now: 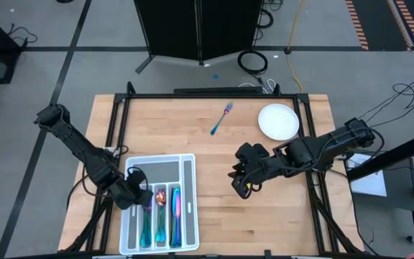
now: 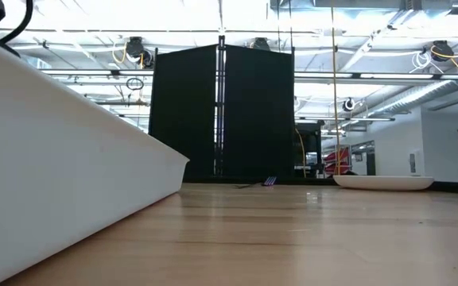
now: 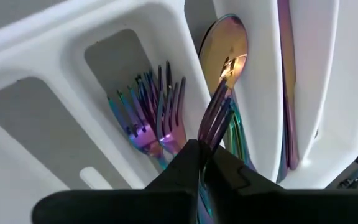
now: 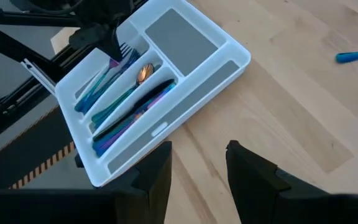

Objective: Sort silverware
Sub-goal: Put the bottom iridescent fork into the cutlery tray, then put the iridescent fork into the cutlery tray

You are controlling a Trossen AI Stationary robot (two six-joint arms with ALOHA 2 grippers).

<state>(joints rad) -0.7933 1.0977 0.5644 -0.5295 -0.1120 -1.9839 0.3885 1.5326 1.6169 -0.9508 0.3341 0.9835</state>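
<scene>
From above, the white tray point(image 1: 158, 203) already holds most silverware; 1 loose fork point(image 1: 221, 119) lies on the table point(image 1: 192, 137) near the plate point(image 1: 278, 121).

In the left wrist view, the left gripper point(image 3: 207, 155) is clamped on a purple fork point(image 3: 217, 116), tines over the forks compartment.

In the right wrist view, the right gripper point(image 4: 199, 163) waits with fingers apart, empty.
</scene>
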